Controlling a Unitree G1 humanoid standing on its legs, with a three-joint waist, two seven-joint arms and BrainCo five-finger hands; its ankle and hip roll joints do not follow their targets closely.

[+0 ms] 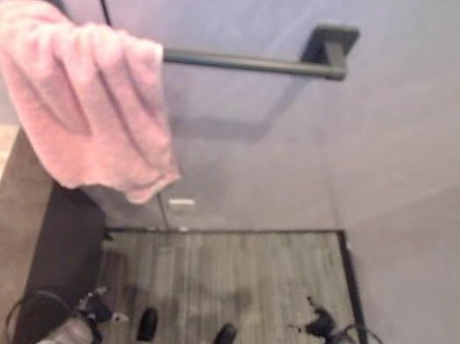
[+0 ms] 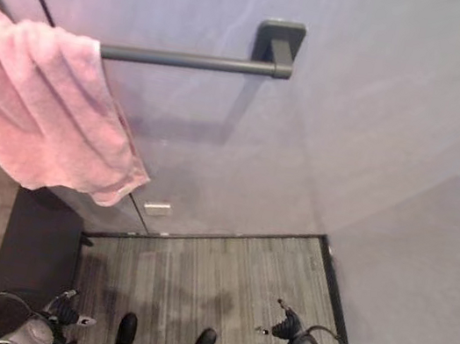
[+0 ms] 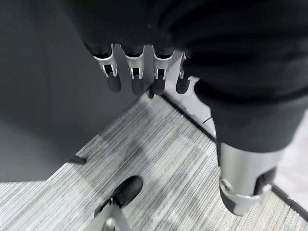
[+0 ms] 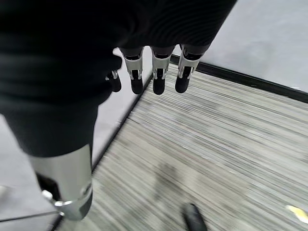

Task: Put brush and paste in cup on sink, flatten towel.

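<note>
Towel (image 1: 82, 101) hangs bunched at the left end of the rail (image 1: 249, 62) on the wall, well above both my hands. My left hand (image 3: 137, 72) and right hand (image 4: 156, 72) hang low over the striped floor (image 1: 239, 272), fingers straight and apart, holding nothing. Reaching up carelessly, I could drag it off the rail. Wrist views show my fingers clearly; eye views show the towel.

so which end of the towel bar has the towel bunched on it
The bar's left end: the pink towel hangs bunched there, while the right end by the wall bracket is bare.
</note>
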